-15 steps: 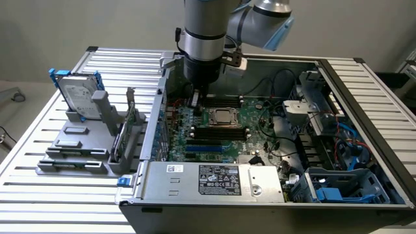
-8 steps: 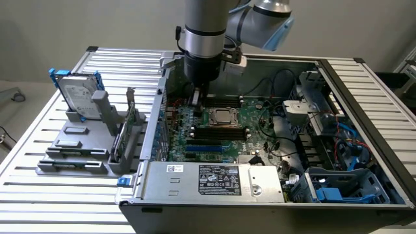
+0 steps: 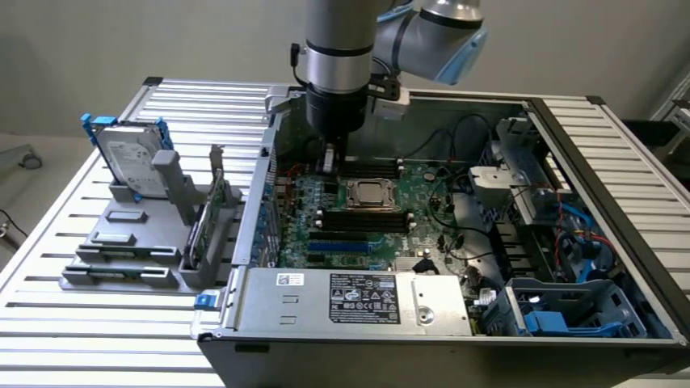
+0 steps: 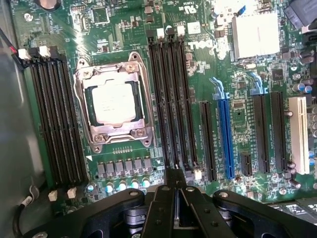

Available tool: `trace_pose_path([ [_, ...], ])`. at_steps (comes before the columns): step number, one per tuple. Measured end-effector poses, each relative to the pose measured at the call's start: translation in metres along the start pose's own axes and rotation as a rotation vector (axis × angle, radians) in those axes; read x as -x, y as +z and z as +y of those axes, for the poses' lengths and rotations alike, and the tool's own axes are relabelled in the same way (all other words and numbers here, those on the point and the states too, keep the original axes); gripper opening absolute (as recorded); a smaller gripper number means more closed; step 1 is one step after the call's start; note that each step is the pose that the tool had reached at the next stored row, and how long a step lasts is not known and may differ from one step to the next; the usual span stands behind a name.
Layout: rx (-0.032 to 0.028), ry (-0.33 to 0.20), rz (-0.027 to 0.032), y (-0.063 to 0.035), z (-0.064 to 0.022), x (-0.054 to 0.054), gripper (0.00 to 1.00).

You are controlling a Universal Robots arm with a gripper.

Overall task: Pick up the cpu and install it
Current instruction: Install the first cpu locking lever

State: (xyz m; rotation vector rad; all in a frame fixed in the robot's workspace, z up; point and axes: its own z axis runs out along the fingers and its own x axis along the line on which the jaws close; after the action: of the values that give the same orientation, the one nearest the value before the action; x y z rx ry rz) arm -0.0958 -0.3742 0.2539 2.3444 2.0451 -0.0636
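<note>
The cpu [image 3: 369,192] is being seen seated inside the socket [image 3: 370,194] on the green motherboard [image 3: 356,234] of an open computer case [image 3: 603,162], which is lying on a slatted metal bench [image 3: 65,275]. In the wrist view the cpu [image 4: 113,103] is showing its dull silver top within the metal socket frame [image 4: 113,104], with black memory slots [image 4: 54,119] running along both of its long sides.

The gripper [image 3: 329,162] is being held above the board, at about ten o'clock from the cpu in the exterior view and a little apart from it. Its fingers [image 4: 166,198] are being kept closed together, with nothing gripped between them, and they are not touching the cpu.

At about nine o'clock from the case in the exterior view, a grey holder [image 3: 135,242] is sitting on the bench, and a silver hard drive [image 3: 129,166] with blue brackets is being carried upright in it. A power supply [image 3: 351,301] with a black label is lying along the near edge of the case, at six o'clock from the cpu.
</note>
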Motion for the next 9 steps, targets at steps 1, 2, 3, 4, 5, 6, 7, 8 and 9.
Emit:
trace_pose_path([
  [1,0.0030,-0.010,-0.0007,-0.0001,0.0000,-0.0002,0.11],
  [2,0.0059,-0.020,-0.0011,-0.0001,-0.0001,-0.0004,0.11],
  [3,0.0087,-0.030,-0.0014,-0.0003,-0.0001,-0.0007,0.11],
  [4,0.0114,-0.040,-0.0014,-0.0004,-0.0001,-0.0008,0.11],
  [5,0.0144,-0.051,-0.0012,-0.0007,-0.0001,-0.0010,0.11],
  [6,0.0171,-0.061,-0.0009,-0.0009,-0.0001,-0.0011,0.11],
  [7,0.0202,-0.071,-0.0006,-0.0010,-0.0001,-0.0013,0.11],
  [8,0.0236,-0.081,-0.0004,-0.0010,-0.0001,-0.0014,0.11],
  [9,0.0271,-0.091,-0.0002,-0.0011,-0.0002,-0.0015,0.11],
])
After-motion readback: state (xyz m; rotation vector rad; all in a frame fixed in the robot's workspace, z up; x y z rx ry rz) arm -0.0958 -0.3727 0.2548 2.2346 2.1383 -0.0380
